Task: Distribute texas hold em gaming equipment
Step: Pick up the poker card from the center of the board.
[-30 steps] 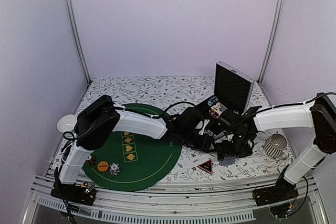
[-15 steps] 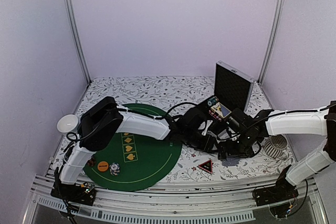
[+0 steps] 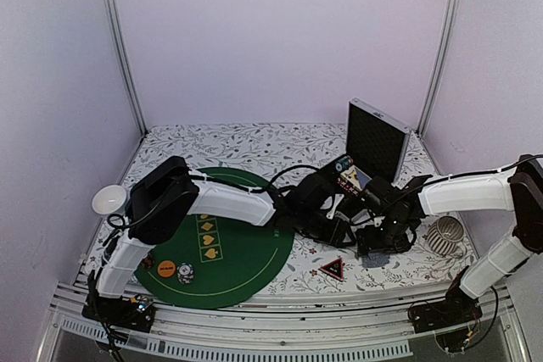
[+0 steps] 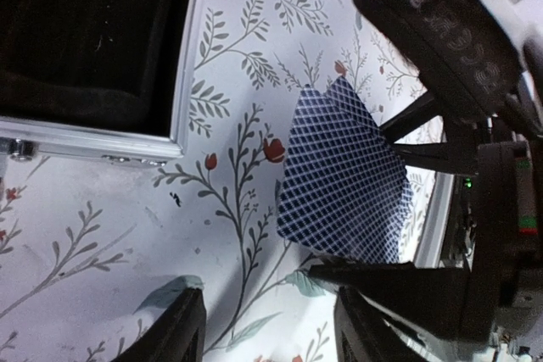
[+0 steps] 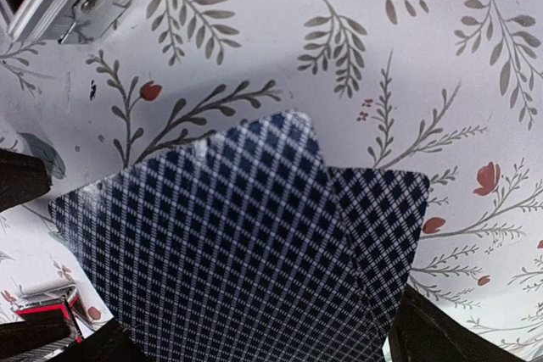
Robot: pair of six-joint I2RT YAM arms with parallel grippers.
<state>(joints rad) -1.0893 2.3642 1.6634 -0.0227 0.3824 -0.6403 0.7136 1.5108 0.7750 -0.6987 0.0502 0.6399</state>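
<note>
Far left, on the green mat: orange disc with a striped chip stack just beside it; at centre, left gripper low over the floral cloth, fingers apart, nothing between them; just ahead, grey-blue-backed playing cards lying fanned on the cloth, near the black case; right gripper straddling those cards, jaws wide, contact impossible to tell; nearer the front edge, red-black triangle token; far right, white ribbed cup.
</note>
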